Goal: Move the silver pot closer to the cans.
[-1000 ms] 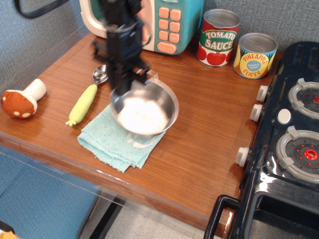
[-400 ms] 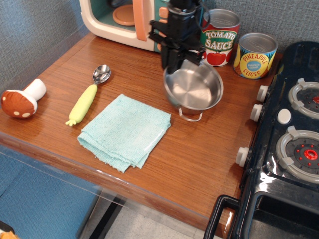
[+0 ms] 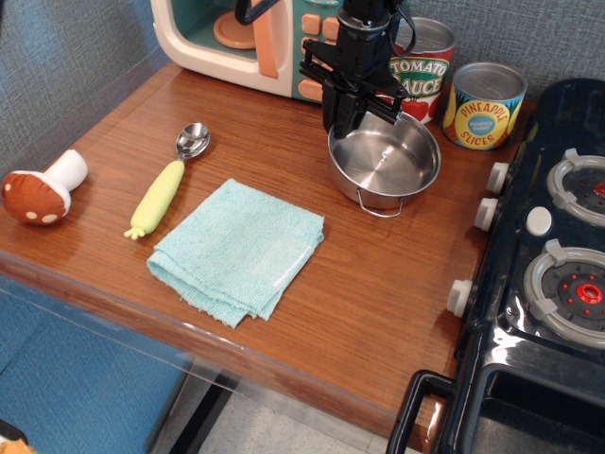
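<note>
The silver pot (image 3: pixel 386 163) is a shallow shiny steel pot with a wire loop handle at its front. It is held tilted over the wooden counter just in front of the cans. The red-and-white Tomato Sauce can (image 3: pixel 421 71) stands behind it, the yellow Pineapple Slices can (image 3: pixel 484 105) to its back right. My black gripper (image 3: pixel 352 121) comes down from above and is shut on the pot's back-left rim. The arm hides the left side of the tomato can.
A teal folded cloth (image 3: pixel 238 248) lies at front centre. A yellow-handled spoon (image 3: pixel 168 182) and a toy mushroom (image 3: pixel 40 189) lie at left. A toy microwave (image 3: pixel 257 40) stands at the back. A black toy stove (image 3: pixel 548 274) borders the right.
The gripper carried the pot from above the cloth to the right and back, then lowered it in front of the cans. The pot was tilted and is still tilted.
</note>
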You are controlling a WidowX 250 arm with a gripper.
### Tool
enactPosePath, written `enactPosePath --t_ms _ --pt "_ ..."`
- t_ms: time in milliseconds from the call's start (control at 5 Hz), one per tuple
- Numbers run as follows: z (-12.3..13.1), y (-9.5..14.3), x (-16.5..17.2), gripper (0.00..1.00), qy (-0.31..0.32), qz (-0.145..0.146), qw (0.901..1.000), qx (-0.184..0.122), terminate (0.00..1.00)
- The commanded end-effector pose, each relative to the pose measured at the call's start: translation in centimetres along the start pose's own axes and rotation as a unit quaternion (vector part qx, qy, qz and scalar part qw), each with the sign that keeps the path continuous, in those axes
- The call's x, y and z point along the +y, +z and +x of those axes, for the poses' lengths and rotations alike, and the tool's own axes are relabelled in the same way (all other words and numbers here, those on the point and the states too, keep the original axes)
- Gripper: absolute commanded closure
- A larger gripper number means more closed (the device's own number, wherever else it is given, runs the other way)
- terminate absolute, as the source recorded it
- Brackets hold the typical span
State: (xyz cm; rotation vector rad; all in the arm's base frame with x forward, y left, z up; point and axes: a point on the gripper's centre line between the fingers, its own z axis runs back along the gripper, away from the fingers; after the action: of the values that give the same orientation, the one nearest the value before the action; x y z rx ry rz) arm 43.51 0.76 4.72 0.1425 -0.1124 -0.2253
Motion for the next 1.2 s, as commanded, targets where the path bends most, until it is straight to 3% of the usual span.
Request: enactPosePath --t_ms 0,400,600,1000 --pt "-0.5 1.4 -0.5 0.00 -0.006 0.018 0.9996 -0.023 0.00" --pt "-3.4 4.6 -0.6 0.00 0.033 0.004 0.9970 -0.070 0.00" --pt "-4.6 5.5 -0.2 0.00 0.055 -0.020 0.9950 -0.081 0.00" --pt "-4.9 5.6 -0.4 0.00 0.079 -0.010 0.9946 -0.066 0.00"
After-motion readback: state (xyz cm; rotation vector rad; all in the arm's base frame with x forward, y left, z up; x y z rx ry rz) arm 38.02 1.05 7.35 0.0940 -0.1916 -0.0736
